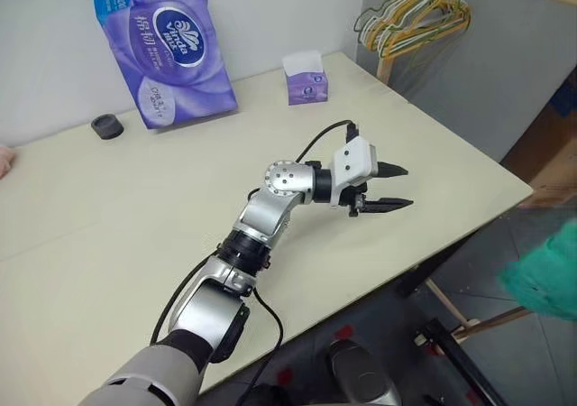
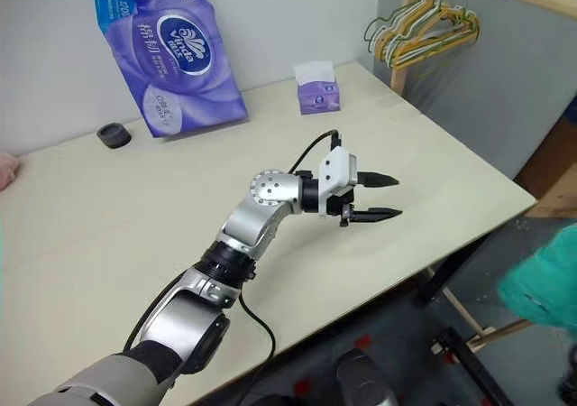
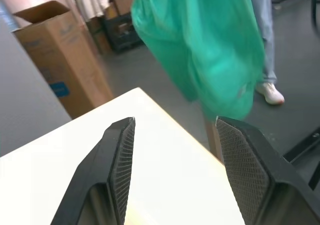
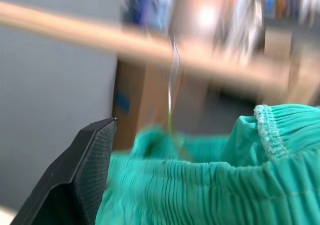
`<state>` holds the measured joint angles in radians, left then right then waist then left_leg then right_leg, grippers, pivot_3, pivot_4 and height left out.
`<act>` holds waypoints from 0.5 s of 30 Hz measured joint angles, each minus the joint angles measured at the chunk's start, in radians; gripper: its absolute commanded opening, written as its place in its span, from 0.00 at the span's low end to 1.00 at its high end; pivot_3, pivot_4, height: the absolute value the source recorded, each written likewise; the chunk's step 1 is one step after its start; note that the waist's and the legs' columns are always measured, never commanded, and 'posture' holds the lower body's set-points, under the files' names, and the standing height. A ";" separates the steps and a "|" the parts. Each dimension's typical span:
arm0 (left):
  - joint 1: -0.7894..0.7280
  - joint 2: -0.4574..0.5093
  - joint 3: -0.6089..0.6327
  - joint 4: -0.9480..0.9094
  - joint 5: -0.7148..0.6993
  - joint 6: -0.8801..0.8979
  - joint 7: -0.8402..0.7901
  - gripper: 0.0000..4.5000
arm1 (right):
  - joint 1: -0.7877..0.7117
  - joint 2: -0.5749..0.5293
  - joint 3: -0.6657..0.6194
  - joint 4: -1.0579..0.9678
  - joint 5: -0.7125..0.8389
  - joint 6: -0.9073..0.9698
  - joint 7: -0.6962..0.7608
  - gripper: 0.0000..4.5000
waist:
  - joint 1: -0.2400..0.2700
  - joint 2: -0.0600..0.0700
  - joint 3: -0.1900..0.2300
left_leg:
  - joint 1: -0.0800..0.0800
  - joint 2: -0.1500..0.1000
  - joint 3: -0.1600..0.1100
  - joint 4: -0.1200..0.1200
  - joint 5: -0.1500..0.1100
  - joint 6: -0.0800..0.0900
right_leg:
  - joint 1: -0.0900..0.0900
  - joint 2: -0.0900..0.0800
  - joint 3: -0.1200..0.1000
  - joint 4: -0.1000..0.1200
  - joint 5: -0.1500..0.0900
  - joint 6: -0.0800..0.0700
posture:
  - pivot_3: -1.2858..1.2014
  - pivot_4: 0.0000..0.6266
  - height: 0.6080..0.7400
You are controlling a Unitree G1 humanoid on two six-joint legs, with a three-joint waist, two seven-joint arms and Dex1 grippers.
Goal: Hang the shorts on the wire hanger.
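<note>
Beyond the table's [image 1: 469, 167] right edge, the shorts [image 3: 210, 50] hang lengthwise downward; left claw [image 1: 386, 188] spread, empty.

Cream table [image 1: 108, 235]; grey wall [image 1: 505, 81]

Purple tissue pack [image 1: 162, 41], standing against the wall at the table's back, well beyond the left gripper [image 1: 386, 188]: white oval logo reads "Vinda"; the Chinese characters beside it are too small to make out. Small purple tissue box [image 1: 306, 86], nearer the gripper: oval logo, unreadable. Cardboard box [image 3: 62, 60]: blue label, illegible.
</note>
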<state>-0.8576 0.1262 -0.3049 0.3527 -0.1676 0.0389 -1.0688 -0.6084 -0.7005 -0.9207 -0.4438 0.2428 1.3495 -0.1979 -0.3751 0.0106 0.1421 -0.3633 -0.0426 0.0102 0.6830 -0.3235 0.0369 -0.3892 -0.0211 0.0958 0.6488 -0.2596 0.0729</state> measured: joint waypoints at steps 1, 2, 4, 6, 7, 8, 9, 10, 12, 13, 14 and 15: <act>0.003 0.005 -0.001 -0.006 0.000 0.005 0.002 0.61 | -0.067 0.056 -0.049 0.013 -0.012 0.069 -0.015 0.93 | 0.002 0.001 0.000 | 0.000 0.000 0.000 0.001 0.000 0.000 | 0.000 -0.001 0.000 0.000 0.000 0.000 | 0.37 0.13 1.00; 0.003 0.004 -0.002 -0.010 0.000 0.009 0.006 0.61 | -0.108 0.085 -0.089 0.021 -0.027 0.119 -0.024 0.93 | 0.007 0.001 -0.001 | 0.000 -0.001 0.000 0.001 0.000 0.000 | 0.000 -0.001 0.000 0.001 0.000 0.000 | 0.37 0.14 1.00; 0.003 0.004 -0.003 -0.015 0.000 0.016 0.010 0.61 | -0.186 0.114 -0.148 0.027 -0.056 0.196 -0.030 0.97 | 0.015 0.003 -0.002 | 0.000 -0.001 0.000 0.000 0.000 0.000 | -0.001 -0.001 0.000 0.002 0.000 0.000 | 0.37 0.14 1.00; 0.003 -0.002 -0.003 -0.018 0.000 0.018 0.011 0.61 | -0.238 0.115 -0.184 0.027 -0.085 0.234 -0.031 0.97 | 0.020 0.004 -0.003 | 0.000 -0.001 -0.002 0.000 0.000 0.000 | -0.001 -0.001 -0.002 0.001 0.000 0.000 | 0.37 0.14 1.00; 0.002 -0.006 -0.003 -0.018 0.000 0.019 0.011 0.61 | -0.237 0.107 -0.187 0.028 -0.093 0.235 -0.025 0.97 | 0.023 0.004 -0.003 | 0.000 -0.001 -0.002 0.000 0.000 0.000 | -0.001 0.000 -0.002 0.000 0.000 0.000 | 0.37 0.14 1.00; 0.002 -0.010 -0.003 -0.019 0.000 0.019 0.011 0.61 | -0.230 0.096 -0.187 0.031 -0.103 0.234 -0.018 0.97 | 0.024 0.004 -0.003 | 0.000 -0.001 -0.002 0.000 0.000 0.001 | -0.001 -0.001 -0.002 0.000 0.000 0.000 | 0.37 0.14 1.00; 0.001 -0.014 -0.004 -0.020 0.001 0.019 0.011 0.61 | -0.204 0.075 -0.178 0.038 -0.108 0.225 -0.004 0.97 | 0.025 0.004 -0.003 | -0.001 -0.001 -0.002 0.000 0.000 0.001 | -0.001 -0.001 -0.002 -0.002 0.000 0.000 | 0.37 0.14 1.00; 0.001 -0.014 -0.004 -0.022 0.001 0.019 0.011 0.61 | -0.178 0.061 -0.164 0.041 -0.110 0.213 0.007 0.97 | 0.026 0.004 -0.003 | -0.001 -0.001 -0.002 0.000 0.000 0.001 | -0.001 -0.001 -0.002 -0.002 0.000 0.000 | 0.37 0.14 1.00; 0.000 -0.016 -0.005 -0.023 0.002 0.019 0.011 0.61 | -0.088 0.009 -0.110 0.055 -0.118 0.151 0.046 0.97 | 0.026 0.005 -0.003 | -0.001 -0.001 -0.001 -0.001 0.000 0.001 | -0.001 -0.001 -0.001 -0.002 0.000 0.000 | 0.36 0.13 1.00; -0.001 -0.018 -0.005 -0.024 0.004 0.018 0.011 0.61 | -0.017 -0.033 -0.062 0.061 -0.123 0.088 0.077 0.97 | 0.026 0.005 -0.003 | -0.001 -0.002 -0.001 -0.001 0.000 0.001 | -0.001 -0.001 -0.001 -0.002 0.000 0.000 | 0.36 0.13 1.00; -0.001 -0.017 -0.005 -0.023 0.007 0.019 0.011 0.61 | 0.007 -0.050 -0.036 0.063 -0.125 0.050 0.095 0.97 | 0.022 0.005 -0.003 | -0.001 -0.002 0.000 -0.001 0.000 0.001 | -0.001 -0.001 0.000 -0.002 0.000 0.000 | 0.36 0.14 1.00; -0.003 -0.018 -0.005 -0.021 0.010 0.019 0.011 0.61 | 0.040 -0.072 -0.013 0.063 -0.131 -0.002 0.116 0.97 | 0.017 0.004 -0.003 | -0.001 -0.002 0.000 -0.001 0.000 0.001 | 0.000 -0.001 0.000 -0.002 0.000 0.000 | 0.36 0.14 1.00</act>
<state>-0.8606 0.1078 -0.3096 0.3321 -0.1579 0.0575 -1.0574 -0.5689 -0.7721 -0.9336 -0.3808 0.1122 1.3479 -0.0823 -0.3582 0.0151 0.1392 -0.3644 -0.0442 0.0104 0.6821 -0.3237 0.0379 -0.3893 -0.0218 0.0962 0.6470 -0.2597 0.0732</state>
